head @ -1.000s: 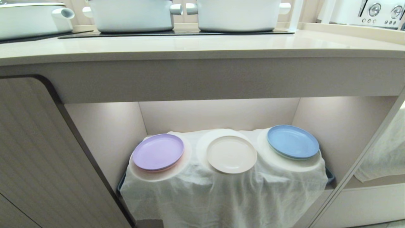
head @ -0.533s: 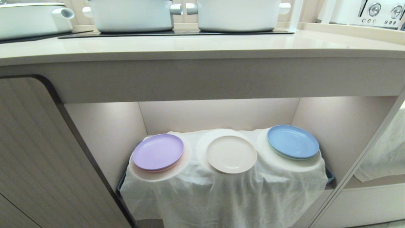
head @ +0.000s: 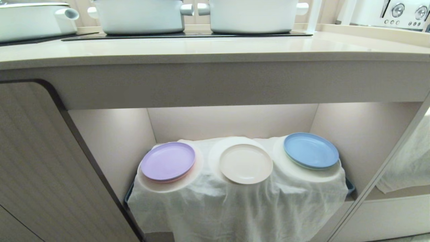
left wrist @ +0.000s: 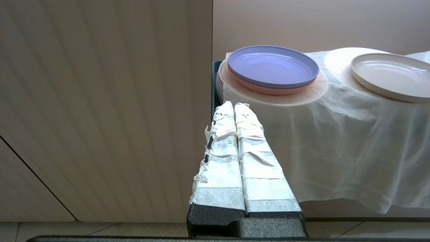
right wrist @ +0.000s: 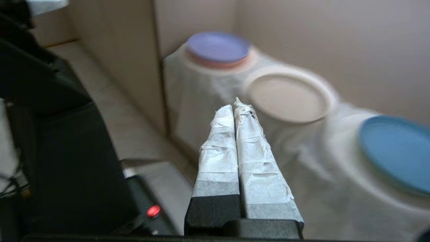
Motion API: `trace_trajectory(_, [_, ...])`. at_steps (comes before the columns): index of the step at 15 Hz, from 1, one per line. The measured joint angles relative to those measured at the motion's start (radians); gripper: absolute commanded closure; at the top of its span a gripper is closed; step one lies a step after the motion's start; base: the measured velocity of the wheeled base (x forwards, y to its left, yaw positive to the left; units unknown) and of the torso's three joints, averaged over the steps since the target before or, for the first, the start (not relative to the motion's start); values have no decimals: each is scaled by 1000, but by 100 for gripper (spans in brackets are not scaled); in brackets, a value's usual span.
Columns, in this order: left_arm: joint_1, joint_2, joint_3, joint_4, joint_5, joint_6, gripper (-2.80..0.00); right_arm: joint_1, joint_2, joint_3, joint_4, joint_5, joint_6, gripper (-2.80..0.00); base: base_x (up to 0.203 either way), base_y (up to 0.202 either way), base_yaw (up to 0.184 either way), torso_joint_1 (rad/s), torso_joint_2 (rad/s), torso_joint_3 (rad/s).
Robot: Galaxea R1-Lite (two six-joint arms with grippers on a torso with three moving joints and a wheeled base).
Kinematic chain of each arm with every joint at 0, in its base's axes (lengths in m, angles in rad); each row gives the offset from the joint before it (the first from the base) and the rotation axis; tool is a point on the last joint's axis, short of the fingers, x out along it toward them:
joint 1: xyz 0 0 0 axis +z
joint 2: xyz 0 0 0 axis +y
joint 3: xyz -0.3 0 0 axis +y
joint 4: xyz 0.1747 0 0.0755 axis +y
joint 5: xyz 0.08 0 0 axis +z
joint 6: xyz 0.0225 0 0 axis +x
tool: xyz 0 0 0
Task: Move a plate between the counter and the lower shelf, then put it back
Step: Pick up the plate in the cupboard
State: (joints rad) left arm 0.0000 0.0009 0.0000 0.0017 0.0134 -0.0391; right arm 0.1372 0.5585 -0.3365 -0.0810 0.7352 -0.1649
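Under the counter [head: 215, 50], from the head, the plate [head: 246, 163] sits mid-shelf on white cloth [head: 235, 208], between a lilac plate [head: 168, 161] and a blue plate [head: 311, 150]; neither arm shows. Left gripper [left wrist: 234, 107]: pinched together, empty, beside the ribbed door [left wrist: 100, 101]. Right gripper [right wrist: 239, 107]: pinched together, empty, near the plate [right wrist: 285, 95]. It should open wide and take the overhanging near rim, mindful of loose cloth and the low shelf [head: 231, 121].

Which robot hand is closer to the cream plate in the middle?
Probably the right. The right gripper, shut, points toward the plate from just in front. The left gripper, shut, sits lower, off to the plate's left by the lilac plate.
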Motion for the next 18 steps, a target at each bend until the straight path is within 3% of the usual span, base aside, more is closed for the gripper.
trace_trajectory(4, [0,0,0,0,0,0,0,68,306,41,-151,16,-4,0,0,0,0,0,0,0])
trace_trajectory(9, [0,0,0,0,0,0,0,103,775,69,-533,22,17,0,0,0,0,0,0,0])
trace_trajectory(14, [0,0,0,0,0,0,0,150,1132,22,-875,6,227,0,0,0,0,0,0,0])
trace_trajectory(18, [0,0,0,0,0,0,0,181,1228,-100,-833,-150,360,0,0,0,0,0,0,0])
